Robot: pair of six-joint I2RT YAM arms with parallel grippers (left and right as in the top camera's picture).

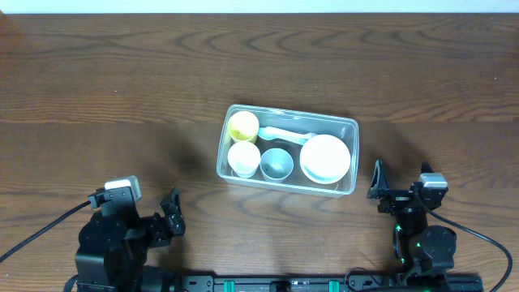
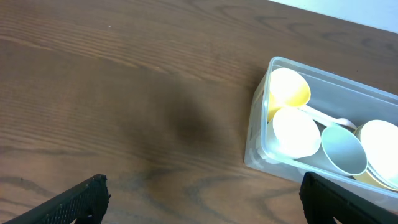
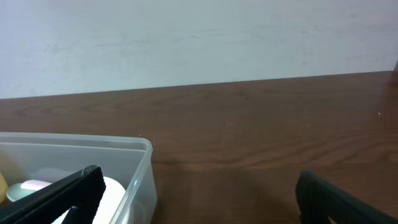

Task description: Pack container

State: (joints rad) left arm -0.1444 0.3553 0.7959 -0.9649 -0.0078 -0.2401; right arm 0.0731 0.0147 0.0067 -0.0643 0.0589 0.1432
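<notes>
1. My left fingers (image 2: 74, 202) gape wide above the bench (image 1: 122, 81), holding nothing.
2. My right fingers (image 3: 62, 193) likewise, spread and empty.
3. The container (image 1: 292, 114) sits mid-bench, at 2 o'clock from my left.

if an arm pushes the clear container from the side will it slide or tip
Likely slides: the container is shallow and wide on the smooth table. Its thin walls may flex. The cups inside could shift.

Even soft light; faint shadow on table (image 1: 97, 81) left of container (image 1: 292, 113); wrist views slightly blurred.
</notes>
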